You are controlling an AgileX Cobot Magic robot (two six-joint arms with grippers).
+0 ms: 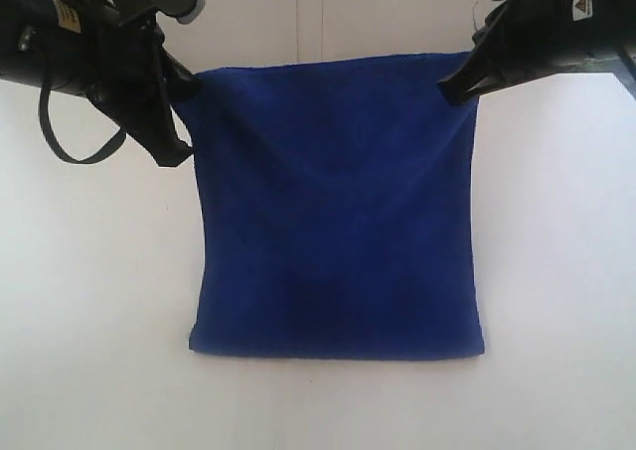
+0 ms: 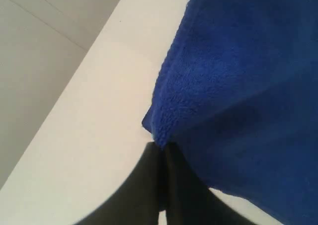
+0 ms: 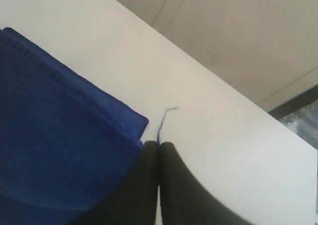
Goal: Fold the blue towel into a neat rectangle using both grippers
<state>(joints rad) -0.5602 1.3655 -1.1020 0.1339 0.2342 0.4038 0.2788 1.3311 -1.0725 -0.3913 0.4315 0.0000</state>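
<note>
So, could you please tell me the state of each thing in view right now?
towel: spread out, pinched at two corners, opposite edge lying on the table.
left claw: shut on one towel corner.
right claw: shut on the other corner.
loose thread: sticking out by the right claw's tip.
</note>
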